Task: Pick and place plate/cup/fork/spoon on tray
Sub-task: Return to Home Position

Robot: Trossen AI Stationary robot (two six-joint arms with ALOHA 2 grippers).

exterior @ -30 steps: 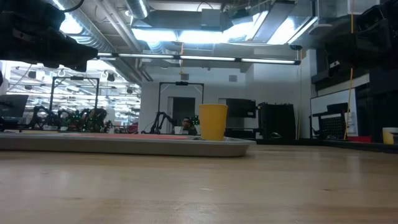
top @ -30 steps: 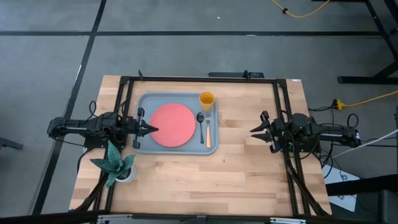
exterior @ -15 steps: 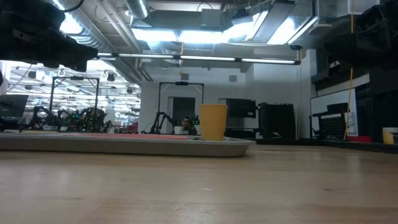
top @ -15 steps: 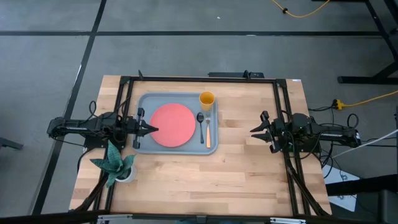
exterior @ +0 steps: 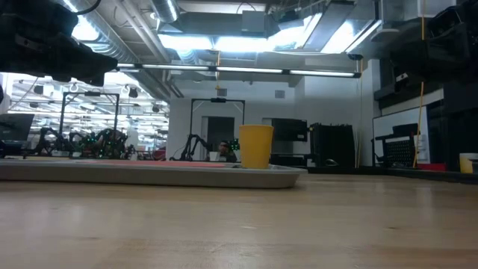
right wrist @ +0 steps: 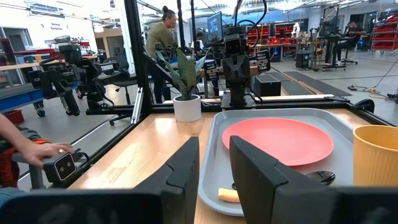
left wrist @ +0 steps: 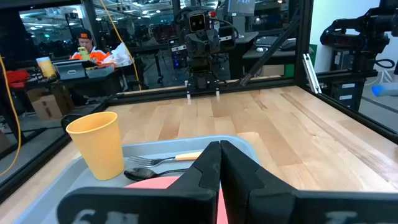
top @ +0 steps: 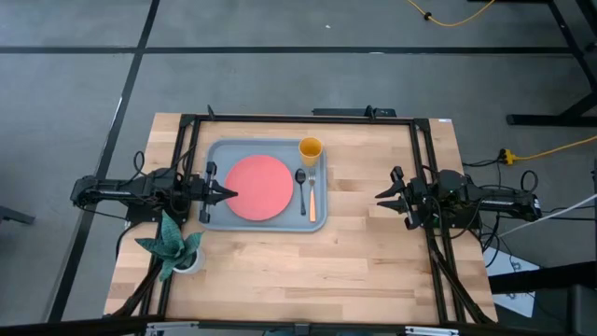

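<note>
The grey-blue tray lies at the table's far left. On it rest the coral plate, the yellow cup upright at its far right corner, the dark spoon and the orange-handled fork side by side right of the plate. My left gripper is shut and empty, its tips over the plate's left edge. My right gripper is open and empty, right of the tray. The cup, spoon and fork show in the left wrist view, the plate in the right wrist view.
A white pot with a green plant stands near the table's front left, beside the left arm. A black frame runs around the table. Bare wood lies between the tray and my right gripper and along the near side. People show in the room beyond.
</note>
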